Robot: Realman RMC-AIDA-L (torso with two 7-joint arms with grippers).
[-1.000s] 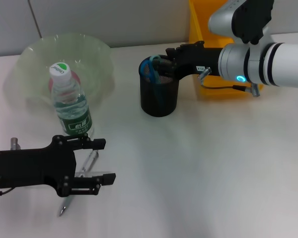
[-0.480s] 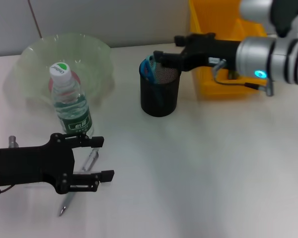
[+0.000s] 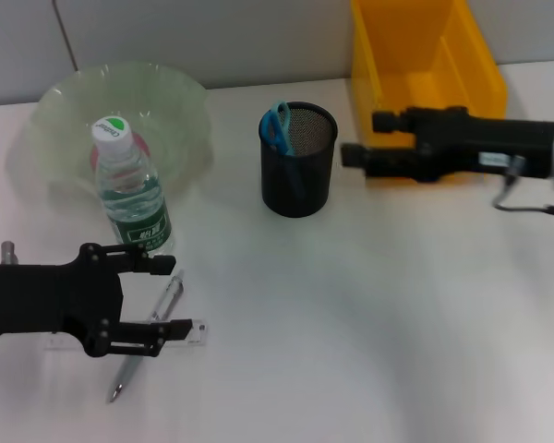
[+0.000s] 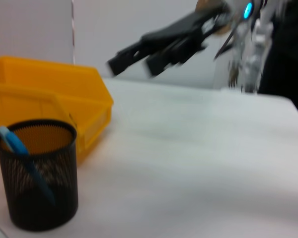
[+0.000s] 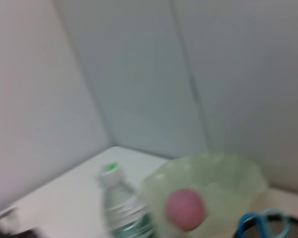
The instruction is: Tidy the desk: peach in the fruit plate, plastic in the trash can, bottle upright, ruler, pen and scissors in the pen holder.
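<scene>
The peach (image 5: 185, 208) lies in the green fruit plate (image 3: 180, 101), and the bottle (image 3: 129, 189) stands upright in front of it. Blue scissors (image 3: 277, 125) stand in the black mesh pen holder (image 3: 298, 180). A silver pen (image 3: 148, 337) and a clear ruler (image 3: 192, 332) lie on the table. My left gripper (image 3: 178, 295) is open just above them, with the pen running between its fingers. Open and empty, my right gripper (image 3: 367, 138) hovers between the pen holder and the yellow trash can (image 3: 429, 55). The plastic is out of view.
The yellow trash can stands at the back right against the wall. The fruit plate and the bottle crowd the back left, close to my left arm. The pen holder (image 4: 37, 181) is in the middle at the back.
My right gripper has pulled back from over the pen holder to the right, leaving the scissors in it. My left arm has drawn back slightly to the left over the pen.
</scene>
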